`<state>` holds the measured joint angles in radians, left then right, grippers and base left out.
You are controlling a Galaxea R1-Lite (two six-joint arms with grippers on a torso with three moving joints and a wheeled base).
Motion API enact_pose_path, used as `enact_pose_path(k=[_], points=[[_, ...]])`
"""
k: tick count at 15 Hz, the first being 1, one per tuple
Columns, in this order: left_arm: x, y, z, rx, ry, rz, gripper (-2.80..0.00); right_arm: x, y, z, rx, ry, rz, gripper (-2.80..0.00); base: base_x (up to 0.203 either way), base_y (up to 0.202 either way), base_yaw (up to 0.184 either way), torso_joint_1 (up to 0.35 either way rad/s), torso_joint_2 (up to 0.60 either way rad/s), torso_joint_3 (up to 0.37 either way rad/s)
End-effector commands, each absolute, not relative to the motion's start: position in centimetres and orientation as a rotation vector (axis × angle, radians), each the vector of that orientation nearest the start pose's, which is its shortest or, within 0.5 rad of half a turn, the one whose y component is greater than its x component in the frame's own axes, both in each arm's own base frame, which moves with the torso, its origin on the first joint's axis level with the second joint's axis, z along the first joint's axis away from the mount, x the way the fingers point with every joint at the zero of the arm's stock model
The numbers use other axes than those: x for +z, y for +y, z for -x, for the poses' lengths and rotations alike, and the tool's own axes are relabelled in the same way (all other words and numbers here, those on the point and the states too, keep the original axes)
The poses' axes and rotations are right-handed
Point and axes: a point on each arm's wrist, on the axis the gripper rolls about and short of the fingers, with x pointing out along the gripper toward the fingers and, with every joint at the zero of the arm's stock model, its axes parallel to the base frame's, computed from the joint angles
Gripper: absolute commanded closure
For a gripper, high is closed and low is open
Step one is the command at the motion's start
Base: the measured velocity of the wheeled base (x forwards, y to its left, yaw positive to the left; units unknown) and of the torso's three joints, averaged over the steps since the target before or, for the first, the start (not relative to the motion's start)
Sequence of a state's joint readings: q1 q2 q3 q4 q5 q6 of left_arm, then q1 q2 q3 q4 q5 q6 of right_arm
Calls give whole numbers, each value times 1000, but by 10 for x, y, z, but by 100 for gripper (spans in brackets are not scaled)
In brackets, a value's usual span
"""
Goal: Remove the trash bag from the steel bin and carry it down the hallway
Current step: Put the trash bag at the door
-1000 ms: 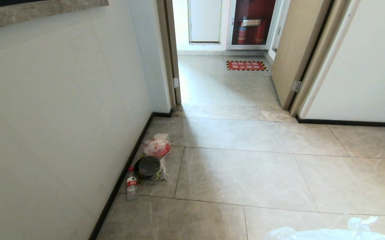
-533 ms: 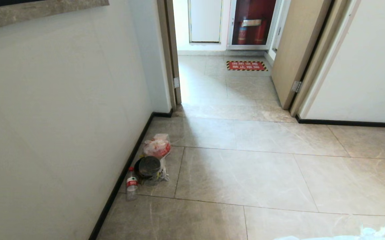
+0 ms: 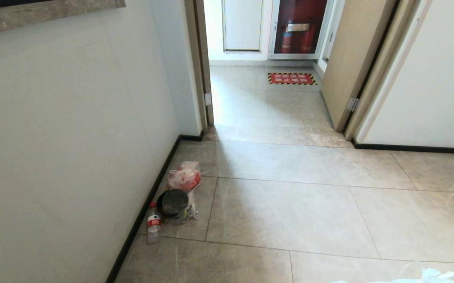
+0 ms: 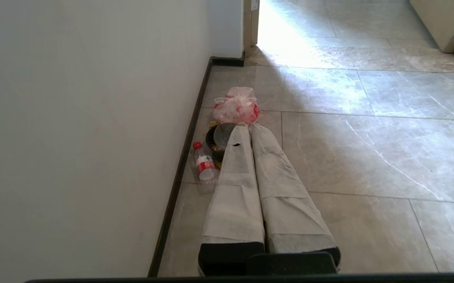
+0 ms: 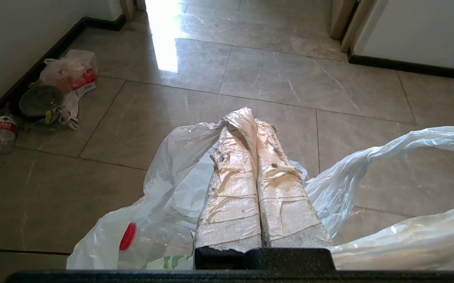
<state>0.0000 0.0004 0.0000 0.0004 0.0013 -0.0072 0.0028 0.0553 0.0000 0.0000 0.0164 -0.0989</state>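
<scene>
Already the trash bag [image 5: 179, 173] is out of the steel bin, which shows in none of the views, so the removal looks done and what remains is the carrying. In the right wrist view the thin white plastic drapes around and over the right gripper [image 5: 250, 118], whose jaws are pressed fully together with a fold of the bag pinched at their tips; a clear bottle with a red cap [image 5: 127, 236] shows through the film at the lower left of that frame. In the head view only a scrap of the bag shows, at the bottom right edge [image 3: 433, 275]. The left gripper [image 4: 244, 131] has its jaws closed on nothing, pointing along the floor toward the clutter by the wall. That clutter sits at the lower left of the head view, against the black skirting [image 3: 144, 212]: a pinkish-red bag [image 3: 185, 179], a black round tub [image 3: 175, 201] just below it, and a plastic bottle [image 3: 153, 225] beside the tub, nearest the wall. The hallway floor [image 3: 297, 212] to the right of them is wide, bare tile. At the top centre a doorway [image 3: 258, 98] opens onto more tile with a red floor mat [image 3: 291, 78], the door leaf [image 3: 350, 59] swung aside at the upper right. I judge the safest line keeps centre or right, away from the left wall.
</scene>
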Motion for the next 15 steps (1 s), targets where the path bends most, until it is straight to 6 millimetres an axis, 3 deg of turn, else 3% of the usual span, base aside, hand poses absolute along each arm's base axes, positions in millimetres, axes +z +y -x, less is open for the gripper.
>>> enact_pose_path(k=[1,10,15], points=[[75,0,23,2,-1,8,0,77,0,18,23,56,99,0,191,0,-1,2,2,6],[75,0,23,2,0,8,0,77,0,18,23,56,99,0,193,0,1,2,3,2],[75,0,23,2,-1,8,0,77,0,18,23,56,99,0,23,0,0,0,1,0]])
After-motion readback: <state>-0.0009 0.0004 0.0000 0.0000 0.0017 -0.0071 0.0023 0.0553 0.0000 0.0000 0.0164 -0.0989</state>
